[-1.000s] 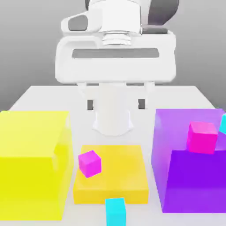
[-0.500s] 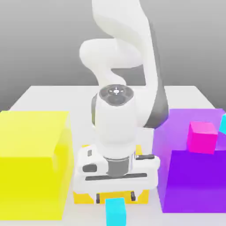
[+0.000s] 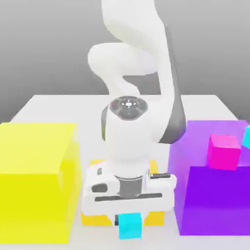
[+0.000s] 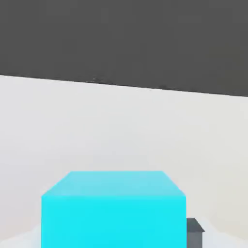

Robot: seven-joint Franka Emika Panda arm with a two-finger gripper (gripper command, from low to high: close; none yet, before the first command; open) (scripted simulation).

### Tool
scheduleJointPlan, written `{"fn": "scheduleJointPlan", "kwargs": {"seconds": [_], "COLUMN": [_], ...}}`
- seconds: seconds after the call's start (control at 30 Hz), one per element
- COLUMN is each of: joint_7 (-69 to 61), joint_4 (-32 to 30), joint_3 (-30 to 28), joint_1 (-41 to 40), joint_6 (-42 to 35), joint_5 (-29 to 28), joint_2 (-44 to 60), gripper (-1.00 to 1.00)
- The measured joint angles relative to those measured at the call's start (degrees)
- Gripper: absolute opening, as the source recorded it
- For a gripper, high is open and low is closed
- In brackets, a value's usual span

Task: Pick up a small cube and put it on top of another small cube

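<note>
1. At the exterior view's left, the yellow block [image 3: 39,180] stands on the table [image 3: 49,105]. It is tall and close beside the hand, but it probably blocks nothing unless the load swings that way.
2. Next comes the orange slab [image 3: 93,218], low and flat, mostly covered by the hand. Its edge lies just behind the grasp point, so a straight lift looks safest.
3. In the centre foreground, the arm [image 3: 129,141] bends down steeply, setting the gripper [image 3: 130,222] upright over the cube [image 3: 130,230]. The jaws are closed against the cube's two flanks. This looks like a grip made squarely on flat faces so the cube stays level for stacking.
4. In the hand view the cube [image 4: 114,213] sits close under the camera, with one dark finger [image 4: 193,231] touching its side.
5. To the right, the purple block [image 3: 210,205] rises in a step, near the hand's casing. It is the likeliest thing to clip on a sideways carry.
6. On that step sits a magenta cube [image 3: 223,151], slightly tilted.
7. At the far right edge is a cyan sliver [image 3: 247,136], possibly another small cube and a candidate target. Reaching it likely means lifting clear of the purple block first.
</note>
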Motion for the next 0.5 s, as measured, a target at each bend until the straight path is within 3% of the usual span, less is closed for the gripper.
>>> {"fn": "scheduleJointPlan", "kwargs": {"seconds": [0.37,0.5], "joint_7": [-22.73,-26.5], "joint_4": [15.88,19.39], "joint_3": [7.49,11.0], "joint_1": [2.08,8.06], "joint_6": [-27.06,-35.72], "joint_5": [3.55,4.86], "joint_2": [-6.66,-11.9], "gripper": [-1.0,-1.0]}}
